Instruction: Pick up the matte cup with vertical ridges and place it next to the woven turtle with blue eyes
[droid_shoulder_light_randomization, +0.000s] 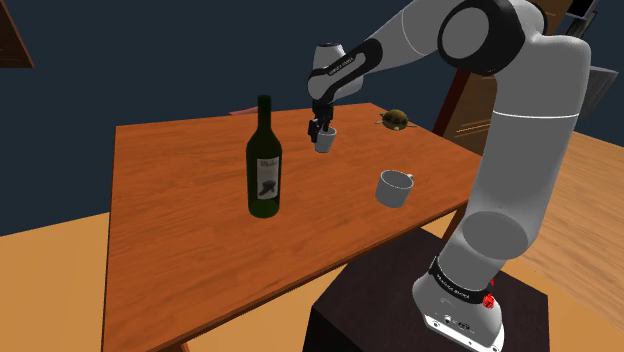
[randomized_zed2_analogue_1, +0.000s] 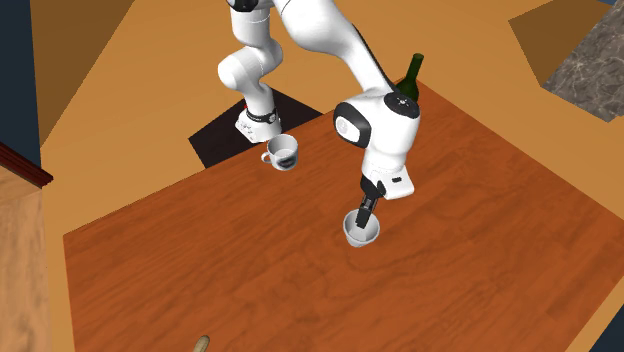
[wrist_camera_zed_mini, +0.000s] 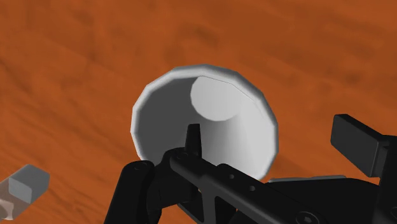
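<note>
One table is carrying the whole scene, with the white arm reaching across it from the stand. Toward the shoulder view's left a dark bottle is standing upright, and a grey mug is sitting nearer the stand. The pale cup is sitting near the table's middle, apparently on the wood, directly under the gripper. The fingers are standing apart astride the cup's wall, one dipping into the mouth, the other outside with a gap showing in the wrist view, so nothing is being gripped. The turtle is lying well apart from the cup at the far edge, toward the shoulder view's right. Doing this step well probably means closing squarely on the wall, deep enough that the cup is not tipping, then lifting straight before swinging toward the turtle and setting down beside it, not on it.
</note>
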